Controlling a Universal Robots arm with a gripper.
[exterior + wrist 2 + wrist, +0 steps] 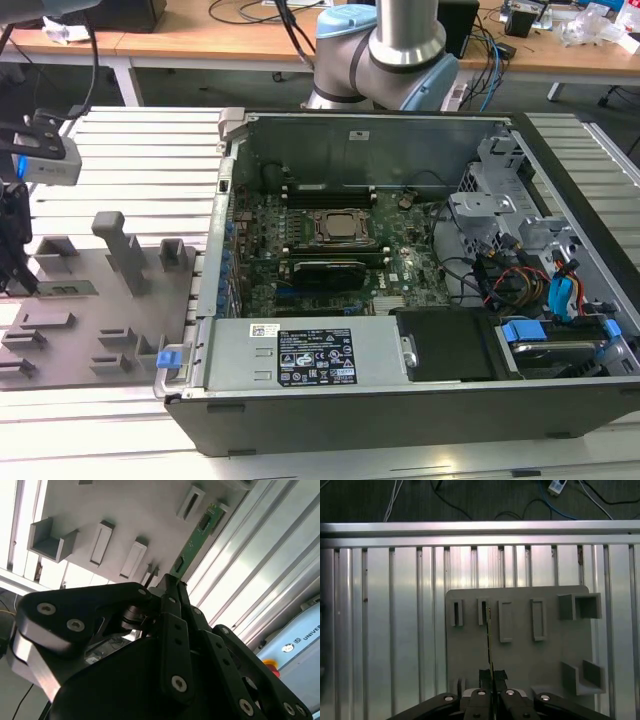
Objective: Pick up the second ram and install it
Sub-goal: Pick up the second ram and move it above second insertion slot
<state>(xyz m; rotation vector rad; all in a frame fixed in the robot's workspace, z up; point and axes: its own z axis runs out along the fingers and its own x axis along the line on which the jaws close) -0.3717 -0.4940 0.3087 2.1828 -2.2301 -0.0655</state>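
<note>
Second ram pinched edge-on by tool, at grey tray on slatted aluminium table.

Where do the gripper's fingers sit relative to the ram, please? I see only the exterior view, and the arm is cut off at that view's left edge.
Observer: In the first wrist view the gripper is shut on the second ram, which shows edge-on between its fingers.
Operator: Thank you. Which part of it is gripped?
Observer: In the second wrist view the grip is at one end, and the rest of the green stick runs out over the grey tray.
Operator: Is it clear of the tray's slots?
Observer: I cannot tell. In the first wrist view its far end shows right beside a narrow slot block.
</note>
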